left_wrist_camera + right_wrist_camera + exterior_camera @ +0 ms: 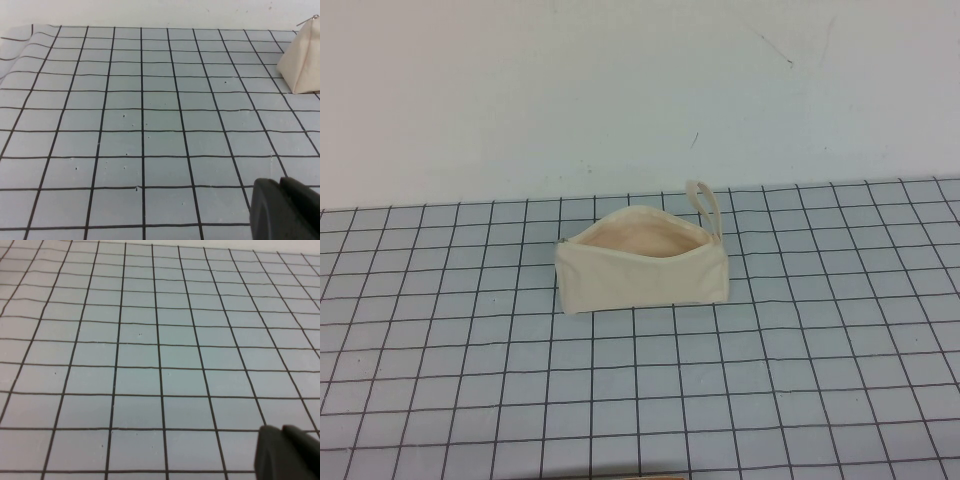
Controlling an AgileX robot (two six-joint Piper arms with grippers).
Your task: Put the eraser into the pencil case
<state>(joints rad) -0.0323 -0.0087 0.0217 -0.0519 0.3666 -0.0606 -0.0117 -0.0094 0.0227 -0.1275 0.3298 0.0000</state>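
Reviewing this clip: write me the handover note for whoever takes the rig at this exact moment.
Left gripper: only a dark part of it shows at the edge of the left wrist view, over bare grid mat, holding nothing visible; neither arm appears in the high view.
Right gripper: likewise just a dark part over bare mat in the right wrist view.
Pencil case: mid-table, upright, mouth unzipped and open, loop at its right end.
Eraser: not visible in any view; it cannot be told whether it lies inside the case.
Done: case is open. Left: locate the eraser and confirm it is in the case.
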